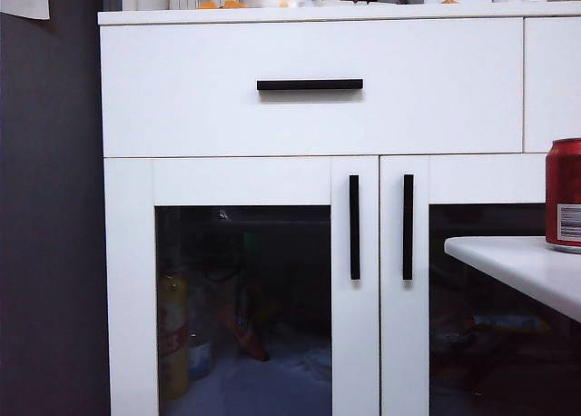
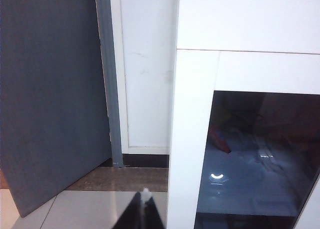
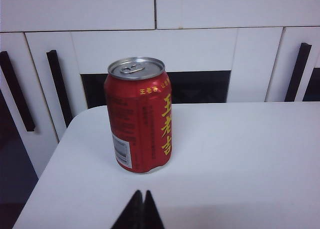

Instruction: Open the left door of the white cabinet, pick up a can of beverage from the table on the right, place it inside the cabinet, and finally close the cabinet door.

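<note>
Left gripper (image 2: 145, 209) low beside white cabinet (image 1: 309, 116), fingers together; left door (image 1: 241, 280) shut. Right: red can of beverage (image 3: 139, 116) upright on bench (image 3: 225, 159); right gripper (image 3: 141, 211) near it, fingers together.

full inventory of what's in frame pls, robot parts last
white cabinet: 1, white, fills the exterior view
left door: 1, white frame with dark glass, closed
black bar handles: 3 in exterior view, on drawer and both doors
can of beverage: 1, red, upright on the table
table: 1, white, right of the doors
left gripper: 1, black, shut, beside the cabinet's left edge
right gripper: 1, black, shut, facing the can, apart from it
</note>
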